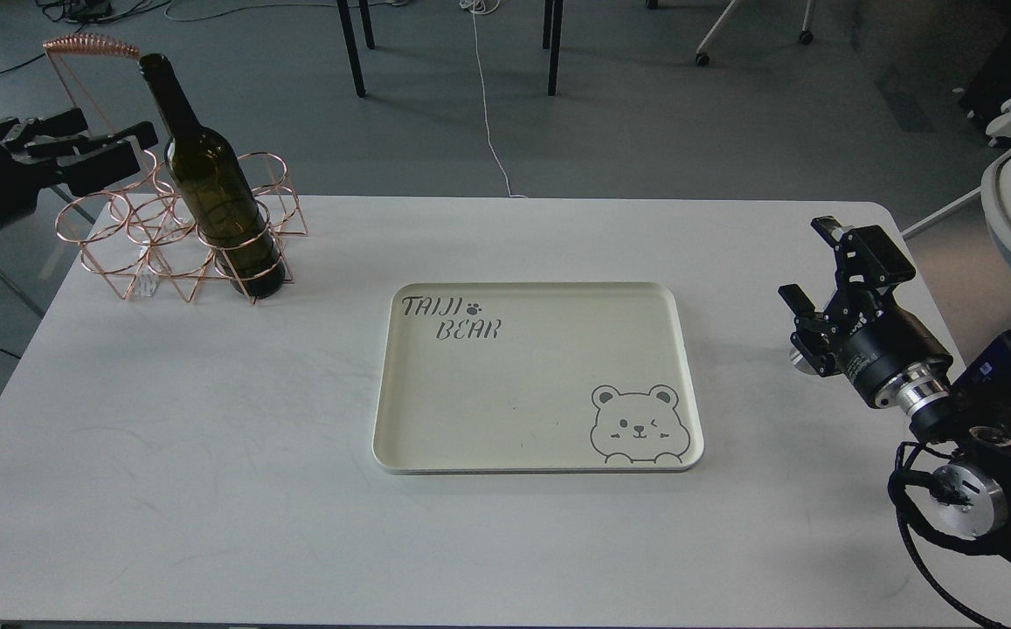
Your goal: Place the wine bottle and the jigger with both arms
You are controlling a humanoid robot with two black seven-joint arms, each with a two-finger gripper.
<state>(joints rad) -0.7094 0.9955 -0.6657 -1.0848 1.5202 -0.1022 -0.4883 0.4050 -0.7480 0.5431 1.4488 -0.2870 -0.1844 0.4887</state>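
The wine bottle (208,188), dark olive-green, stands in the front right ring of a copper wire rack (112,229) at the table's back left, leaning slightly left. My left gripper (112,140) is open and empty, just left of the bottle's shoulder and apart from it. My right gripper (806,259) is open near the table's right edge, fingers pointing up and away. A small shiny bit (794,357) peeks out beside its wrist on the table. I cannot tell whether it is the jigger, which otherwise does not show.
A cream tray (540,286) with "TAIJI BEAR" lettering and a bear drawing lies empty at the table's centre. The white table (208,437) has rounded corners. Chair legs and a cable are on the floor behind it, and a white chair is at the right.
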